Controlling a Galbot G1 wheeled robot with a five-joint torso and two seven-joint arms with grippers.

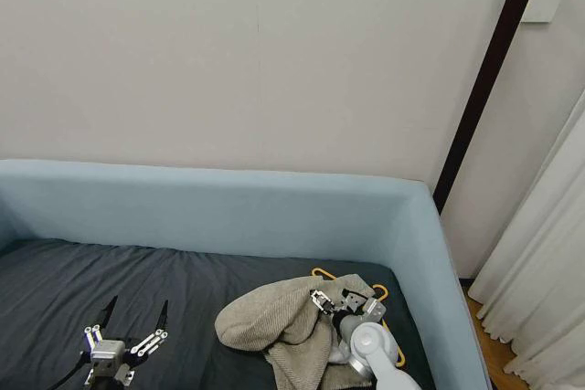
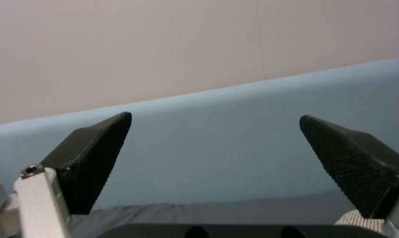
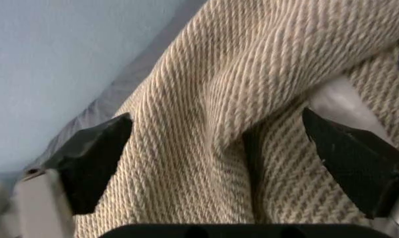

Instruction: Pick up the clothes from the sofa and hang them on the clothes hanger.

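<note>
Ahead of me a plain off-white wall (image 1: pixel 256 52) takes up the upper half of my head view, evenly lit, with a faint vertical seam running down it. Below it runs the pale blue padded back of the sofa (image 1: pixel 228 212), which turns on my right into a side arm (image 1: pixel 448 303) of the same blue. The seat cushion (image 1: pixel 82 285) is dark grey-blue and lightly wrinkled. Right of the sofa a dark brown door frame (image 1: pixel 484 79) slants up along the wall's edge, with a small white plate (image 1: pixel 541 2) beside its top. White curtains (image 1: pixel 548 280) hang in folds at the far right, and a strip of wooden floor (image 1: pixel 484 335) shows between them and the sofa.
</note>
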